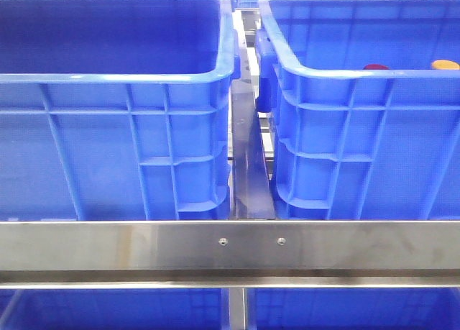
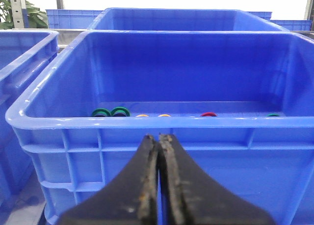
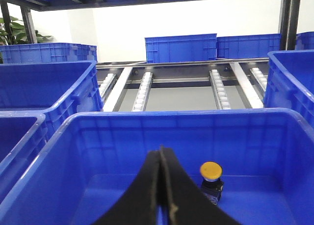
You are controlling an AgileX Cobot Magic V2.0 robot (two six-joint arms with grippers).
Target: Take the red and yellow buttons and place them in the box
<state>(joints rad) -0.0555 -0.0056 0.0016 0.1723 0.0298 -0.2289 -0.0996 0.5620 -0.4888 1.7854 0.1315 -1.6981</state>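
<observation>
Front view: 2 blue crates sit side by side behind a steel rail (image 1: 230,244), parted by a dark metal divider (image 1: 251,165). Just over the near rim of the right crate (image 1: 359,150) peep a red button (image 1: 375,67) and, farther from the divider, a yellow button (image 1: 445,64). The left crate (image 1: 115,143) shows only dark, smooth inner walls. Neither arm appears here, so both are judged to be waiting clear of the crates.

Left wrist view: the left claw (image 2: 158,139) hangs outside a crate (image 2: 162,132), just short of its near wall and about level with the rim, its dark fingers pressed together on nothing. On the crate floor, just over the near rim, lies a row of small caps: 2 green caps (image 2: 111,112), 2 pale orange caps (image 2: 153,115), a red cap (image 2: 208,114) and another green one (image 2: 273,114) at the end. The claw points straight across the rim, a pose that looks like a start position rather than a reach.

Right wrist view: the right claw (image 3: 161,154) is poised above the inside of another crate (image 3: 122,137), fingers closed and empty. Just beside its tips a yellow push-button (image 3: 211,171) stands upright on a dark base, cap uppermost and easy to grip from above. Roller rails (image 3: 142,90) and more crates lie beyond. Which crate is the destination cannot be settled from this view.
</observation>
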